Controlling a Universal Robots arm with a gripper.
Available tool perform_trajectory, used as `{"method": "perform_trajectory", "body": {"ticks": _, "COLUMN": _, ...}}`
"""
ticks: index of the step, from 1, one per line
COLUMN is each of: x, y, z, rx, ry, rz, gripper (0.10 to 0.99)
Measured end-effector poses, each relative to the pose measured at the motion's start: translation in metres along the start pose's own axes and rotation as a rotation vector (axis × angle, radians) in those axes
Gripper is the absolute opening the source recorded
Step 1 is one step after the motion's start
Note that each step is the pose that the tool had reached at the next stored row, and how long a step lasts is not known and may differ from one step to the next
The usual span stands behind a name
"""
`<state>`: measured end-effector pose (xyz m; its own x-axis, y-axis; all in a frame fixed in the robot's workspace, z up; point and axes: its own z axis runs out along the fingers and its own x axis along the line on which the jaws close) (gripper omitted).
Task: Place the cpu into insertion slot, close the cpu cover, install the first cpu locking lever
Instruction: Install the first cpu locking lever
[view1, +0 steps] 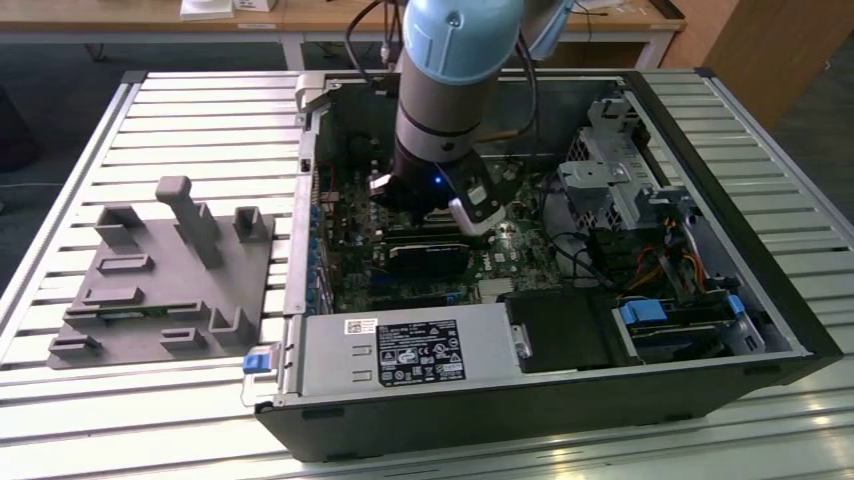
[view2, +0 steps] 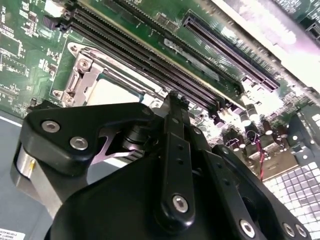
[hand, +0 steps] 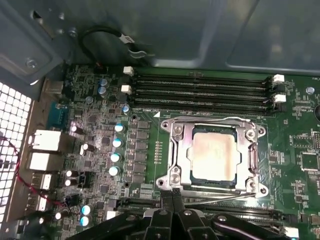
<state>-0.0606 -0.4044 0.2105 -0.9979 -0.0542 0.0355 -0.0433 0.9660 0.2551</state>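
While lowered into the open computer case (view1: 561, 330) at mid-frame of the exterior view, reaches down over the green motherboard (hand: 100, 150) with jaws drawn together, fingertips touching, gripper (hand: 172, 196) at the socket's edge. Seated in the insertion slot (hand: 175, 150): the cpu (hand: 214, 157), right of centre in the first wrist view, framed by the lowered cpu cover (hand: 250, 150). Beside the case on the slatted worktop (view1: 80, 150): a grey fixture (view1: 160, 280).

Even indoor light; glare on the cpu (hand: 214, 157) and white motherboard patches (second wrist view), case interior shadowed
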Motion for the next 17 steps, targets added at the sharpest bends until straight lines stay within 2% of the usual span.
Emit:
{"method": "perform_trajectory", "body": {"ticks": 5, "x": 0.0020, "y": -0.0028, "z": 0.0030, "rx": -0.023, "ry": -0.0011, "rz": -0.001, "gripper": 0.106}}
{"method": "perform_trajectory", "body": {"ticks": 11, "x": 0.0049, "y": -0.0052, "z": 0.0101, "rx": -0.029, "ry": -0.0014, "rz": -0.001, "gripper": 0.106}}
{"method": "perform_trajectory", "body": {"ticks": 15, "x": 0.0067, "y": -0.0059, "z": 0.0134, "rx": -0.041, "ry": -0.0019, "rz": -0.002, "gripper": 0.106}}
{"method": "perform_trajectory", "body": {"ticks": 17, "x": 0.0072, "y": -0.0062, "z": 0.0147, "rx": -0.053, "ry": -0.0024, "rz": -0.003, "gripper": 0.106}}
